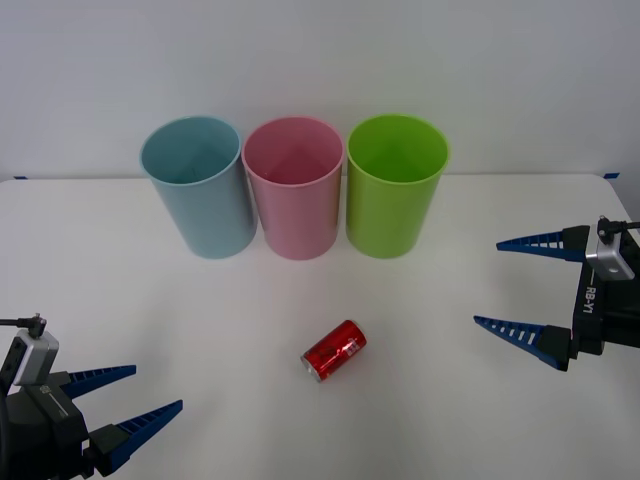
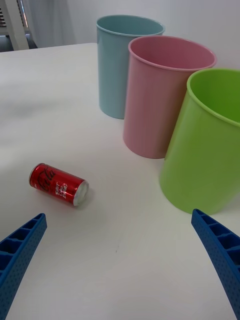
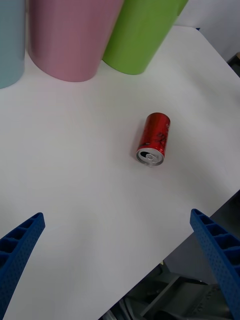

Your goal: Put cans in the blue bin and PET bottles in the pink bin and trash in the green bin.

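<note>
The red can (image 1: 334,350) lies on its side on the white bench (image 1: 150,310), in front of and well apart from the blue bin (image 1: 200,190), pink bin (image 1: 294,190) and green bin (image 1: 394,188) standing in a row; its black script looks like a cola logo, though it is too small to read surely. The left gripper (image 1: 140,392) hovers low at the near left and the right gripper (image 1: 520,285) at the right edge. Both have their fingers spread wide, holding nothing.

A white table (image 1: 120,290) spreads across the front view, meeting a plain pale wall (image 1: 320,60) toward 12 o'clock. Small blue tape marks sit at its far corners (one (image 1: 20,177) at about 9 o'clock, another (image 1: 612,175) near 3 o'clock). Grey framework (image 3: 165,295) shows below the table's edge in the left wrist view.
</note>
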### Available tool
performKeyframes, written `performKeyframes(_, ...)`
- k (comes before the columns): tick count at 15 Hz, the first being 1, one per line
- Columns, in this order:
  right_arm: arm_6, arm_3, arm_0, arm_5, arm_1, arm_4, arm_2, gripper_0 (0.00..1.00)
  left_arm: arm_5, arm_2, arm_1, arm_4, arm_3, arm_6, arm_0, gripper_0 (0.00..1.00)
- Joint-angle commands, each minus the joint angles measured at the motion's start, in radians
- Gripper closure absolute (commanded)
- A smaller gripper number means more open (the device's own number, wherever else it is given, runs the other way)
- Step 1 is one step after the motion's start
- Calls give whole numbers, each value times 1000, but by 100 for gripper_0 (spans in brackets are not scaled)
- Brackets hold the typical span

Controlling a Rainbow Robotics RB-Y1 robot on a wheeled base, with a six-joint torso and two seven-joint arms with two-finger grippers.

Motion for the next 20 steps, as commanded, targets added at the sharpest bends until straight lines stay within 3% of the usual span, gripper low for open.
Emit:
performKeyframes(1, 0, 0, 0, 0, 0, 0, 0, 0, 0, 0, 0, 0, 0, 0, 0, 0)
performKeyframes(20, 0, 0, 0, 0, 0, 0, 0, 0, 0, 0, 0, 0, 0, 0, 0, 0)
